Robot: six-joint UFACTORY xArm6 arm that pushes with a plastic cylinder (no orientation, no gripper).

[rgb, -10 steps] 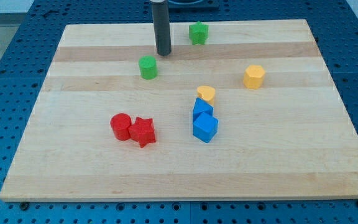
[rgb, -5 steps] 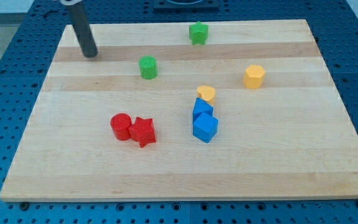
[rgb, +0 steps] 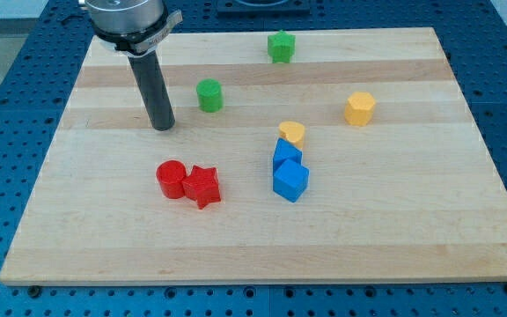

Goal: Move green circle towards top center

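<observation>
The green circle [rgb: 209, 95] is a small green cylinder on the wooden board [rgb: 394, 220], left of centre in the upper part. My tip [rgb: 163, 126] rests on the board to the lower left of the green circle, a short gap apart from it. A green star-shaped block [rgb: 280, 46] sits near the view's top centre.
A red cylinder [rgb: 172, 179] and a red star [rgb: 202, 186] touch each other below my tip. A yellow heart [rgb: 292, 133] sits above two blue blocks [rgb: 289, 172] at centre. A yellow hexagon [rgb: 359, 108] lies at the right.
My tip swung from above the green circle to the board's upper left, then came down and right to the circle's lower left. No block has moved.
</observation>
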